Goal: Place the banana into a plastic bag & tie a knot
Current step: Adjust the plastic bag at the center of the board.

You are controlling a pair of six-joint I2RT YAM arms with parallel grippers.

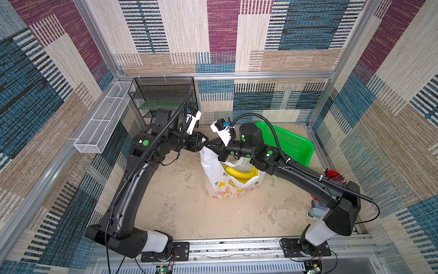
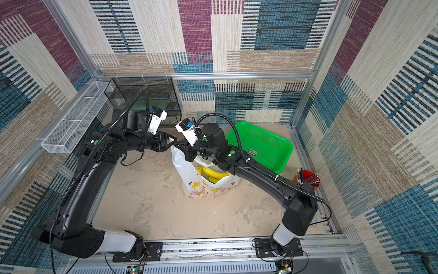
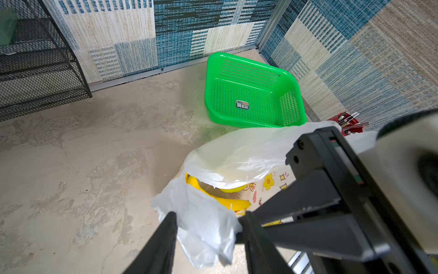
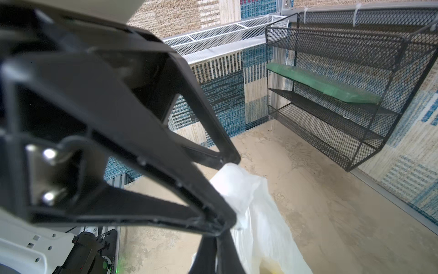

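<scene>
The plastic bag (image 1: 213, 170) (image 2: 183, 166) stands mid-table, white with a pink rabbit print, its mouth open. The yellow banana (image 1: 239, 174) (image 2: 213, 174) (image 3: 237, 204) lies inside it. Above the bag's far left corner the two grippers meet tip to tip. My right gripper (image 1: 210, 146) (image 4: 216, 239) is shut on a raised white strip of the bag (image 4: 237, 189). My left gripper (image 1: 205, 141) (image 3: 208, 214) has its jaws apart on either side of that crumpled strip (image 3: 206, 227). No knot is in view.
A green plastic basket (image 1: 291, 142) (image 3: 251, 95) sits at the back right. A black mesh rack (image 1: 163, 95) (image 4: 343, 95) and a white mesh tray (image 1: 104, 123) hang at the back left. A red cup of pens (image 1: 334, 178) stands by the right wall.
</scene>
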